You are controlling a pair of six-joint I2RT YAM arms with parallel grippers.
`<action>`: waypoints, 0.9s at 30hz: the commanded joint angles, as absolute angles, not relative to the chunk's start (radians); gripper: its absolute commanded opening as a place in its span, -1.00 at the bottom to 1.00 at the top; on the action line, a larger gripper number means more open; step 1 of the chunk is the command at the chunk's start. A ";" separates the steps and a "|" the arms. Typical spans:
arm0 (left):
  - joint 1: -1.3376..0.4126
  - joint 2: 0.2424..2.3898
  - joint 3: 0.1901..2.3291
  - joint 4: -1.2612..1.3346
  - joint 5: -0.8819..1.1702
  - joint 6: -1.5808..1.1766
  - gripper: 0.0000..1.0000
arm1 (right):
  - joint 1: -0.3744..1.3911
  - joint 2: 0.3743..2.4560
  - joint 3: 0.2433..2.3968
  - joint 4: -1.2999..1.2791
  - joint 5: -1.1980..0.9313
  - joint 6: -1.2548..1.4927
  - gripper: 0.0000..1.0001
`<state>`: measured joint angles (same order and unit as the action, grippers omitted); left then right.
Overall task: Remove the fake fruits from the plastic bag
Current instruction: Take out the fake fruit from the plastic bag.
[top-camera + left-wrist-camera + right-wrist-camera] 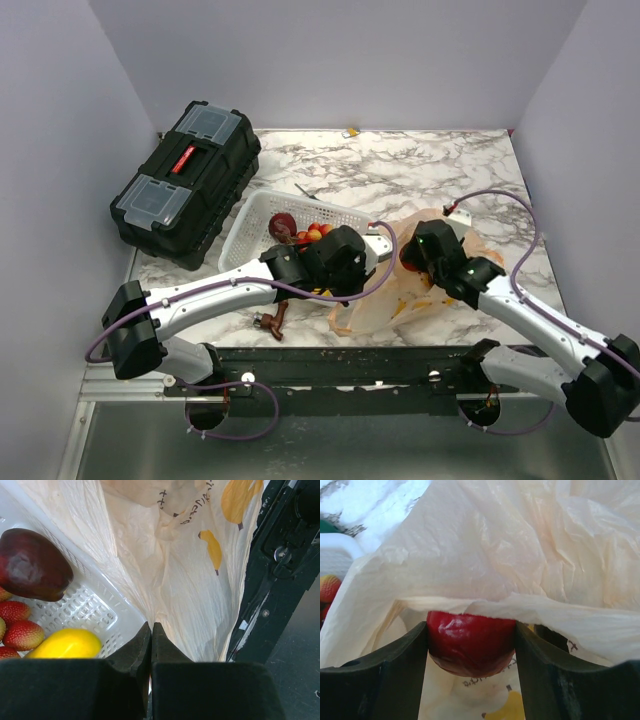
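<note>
Gripping a glossy red fruit [470,647] from both sides, the right gripper [470,630] sits at the mouth of the bag [530,555], whose thin peach film drapes over the fruit's top. The left gripper [151,632] has its fingers pressed together on a fold of the bag, just beside the white basket [85,607]. In the basket lie a dark red apple [32,565], a yellow fruit [65,644] and some strawberries [22,634]. The bag lies on the marble table [400,180], against the basket's rim. A black toolbox [190,180] stands to the left.
</note>
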<state>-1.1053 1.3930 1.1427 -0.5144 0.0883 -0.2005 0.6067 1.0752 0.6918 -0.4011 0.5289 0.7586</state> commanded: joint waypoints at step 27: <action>-1.098 1.301 1.180 -0.521 0.052 -0.186 -0.39 | 0.601 0.931 1.103 -0.732 0.200 0.693 -0.60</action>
<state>-1.1053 1.3510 1.1519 -0.5167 0.0830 -0.2020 0.6067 0.8936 1.0286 -0.7601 0.2409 0.7315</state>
